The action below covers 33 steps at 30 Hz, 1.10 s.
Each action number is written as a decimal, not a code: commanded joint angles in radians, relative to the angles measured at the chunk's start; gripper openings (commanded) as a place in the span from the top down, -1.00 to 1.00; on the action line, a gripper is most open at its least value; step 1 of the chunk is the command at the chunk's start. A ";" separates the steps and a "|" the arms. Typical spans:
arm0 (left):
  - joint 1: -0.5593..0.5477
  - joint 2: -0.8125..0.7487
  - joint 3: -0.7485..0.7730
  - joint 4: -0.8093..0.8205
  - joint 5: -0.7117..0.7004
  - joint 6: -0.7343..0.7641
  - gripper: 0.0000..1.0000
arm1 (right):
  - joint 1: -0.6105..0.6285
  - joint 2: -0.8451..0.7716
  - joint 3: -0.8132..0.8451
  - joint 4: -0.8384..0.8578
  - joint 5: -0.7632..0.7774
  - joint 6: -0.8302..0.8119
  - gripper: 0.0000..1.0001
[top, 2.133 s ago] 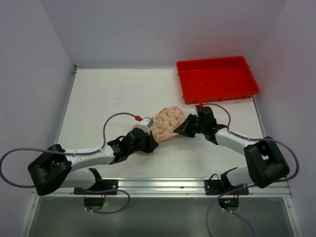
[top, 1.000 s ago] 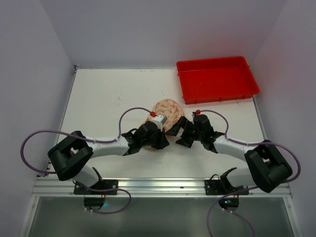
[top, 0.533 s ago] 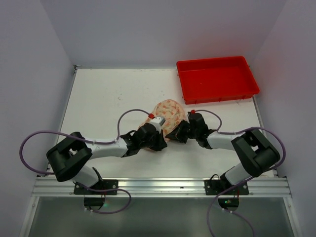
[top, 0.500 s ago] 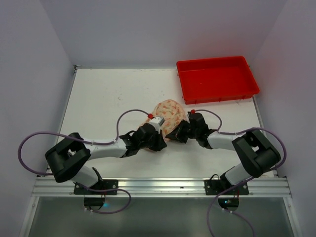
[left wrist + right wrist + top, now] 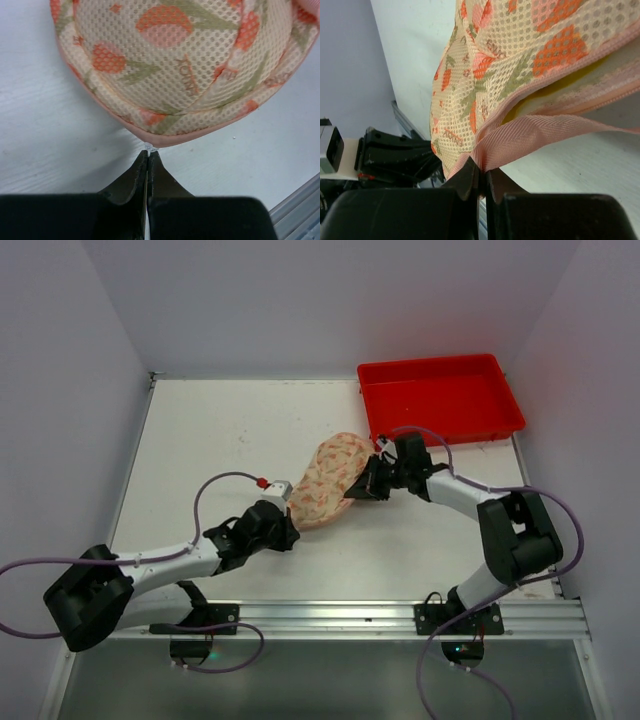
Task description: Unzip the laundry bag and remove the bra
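Note:
The laundry bag (image 5: 327, 480), cream mesh with orange-pink floral print and pink edging, lies stretched diagonally mid-table. My left gripper (image 5: 287, 528) is at its lower-left end, shut on the small white zip pull (image 5: 148, 146) at the bag's pink edge (image 5: 165, 138). My right gripper (image 5: 362, 487) is at its right side, shut on a pink ribbon strap (image 5: 540, 134) of the bag (image 5: 485, 65). A gap under the bag's edge shows something yellow (image 5: 555, 82) inside. The bra itself is hidden.
A red plastic tray (image 5: 440, 400) stands at the back right, close behind the right arm. The white table (image 5: 220, 430) is bounded by grey walls and a metal rail (image 5: 330, 615) at the near edge.
The left gripper has pulled back toward the lower left and the right gripper has moved slightly up. The bag, bunched between them before, is now stretched out long.

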 commanded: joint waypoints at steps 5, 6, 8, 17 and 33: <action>0.031 -0.134 -0.043 -0.176 -0.072 0.047 1.00 | -0.014 0.096 0.276 -0.241 0.014 -0.230 0.84; 0.031 -0.140 -0.054 -0.163 -0.052 0.047 1.00 | -0.015 0.096 0.284 -0.241 0.034 -0.227 0.66; 0.031 -0.143 -0.062 -0.100 0.007 0.046 1.00 | -0.015 0.084 0.280 -0.220 0.080 -0.204 0.05; 0.021 0.067 0.024 0.164 0.230 -0.006 1.00 | -0.012 -0.135 -0.072 0.013 0.215 0.032 -0.97; -0.128 0.374 0.280 0.304 0.273 -0.071 1.00 | 0.174 -0.262 -0.385 0.380 0.345 0.391 -0.97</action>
